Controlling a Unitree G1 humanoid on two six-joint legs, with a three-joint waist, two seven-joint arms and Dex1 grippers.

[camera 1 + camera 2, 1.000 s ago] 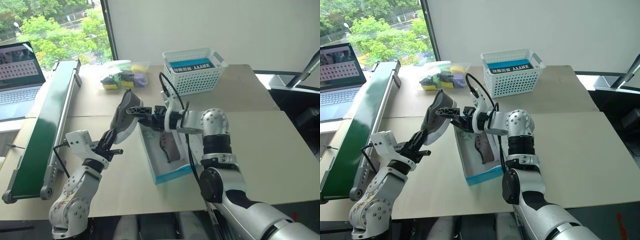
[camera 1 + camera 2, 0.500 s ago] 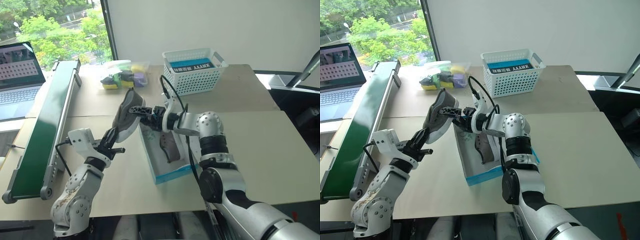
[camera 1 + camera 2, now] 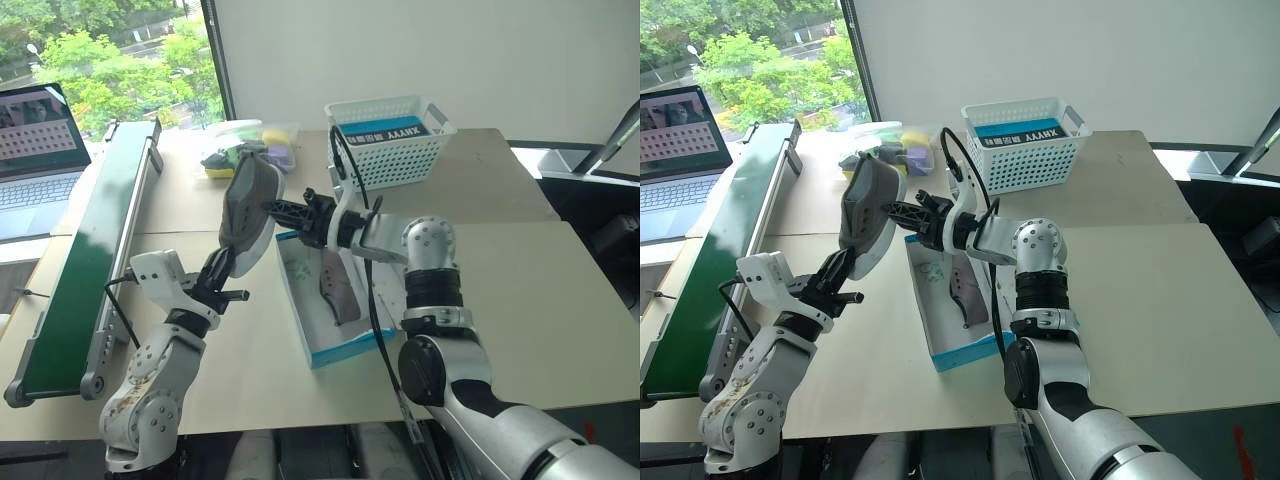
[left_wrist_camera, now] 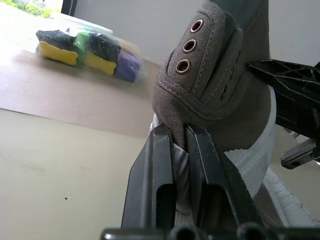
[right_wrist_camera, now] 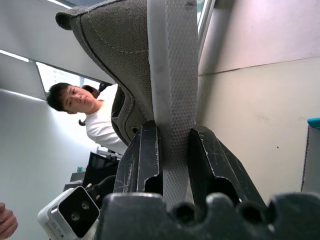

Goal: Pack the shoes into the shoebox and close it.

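One grey shoe (image 3: 247,203) is held up in the air, standing nearly on end, left of the blue shoebox (image 3: 345,352). My left gripper (image 3: 226,264) is shut on its toe end from below; in the left wrist view the fingers (image 4: 160,150) pinch the fabric. My right gripper (image 3: 283,211) reaches in from the right and is shut on the pale sole rim, seen squeezed between its fingers (image 5: 147,145). The other grey shoe (image 3: 337,290) lies inside the open shoebox on the table.
A white lattice basket (image 3: 390,140) stands at the back, with small bagged items (image 3: 245,150) to its left. A long green-topped rail (image 3: 90,250) runs along the left side, beside a laptop (image 3: 35,150). A person (image 5: 80,105) appears beyond the shoe in the right wrist view.
The shoe has been lifted and tipped from slanted to almost upright. The right gripper, open around it before, has closed on its sole rim and risen.
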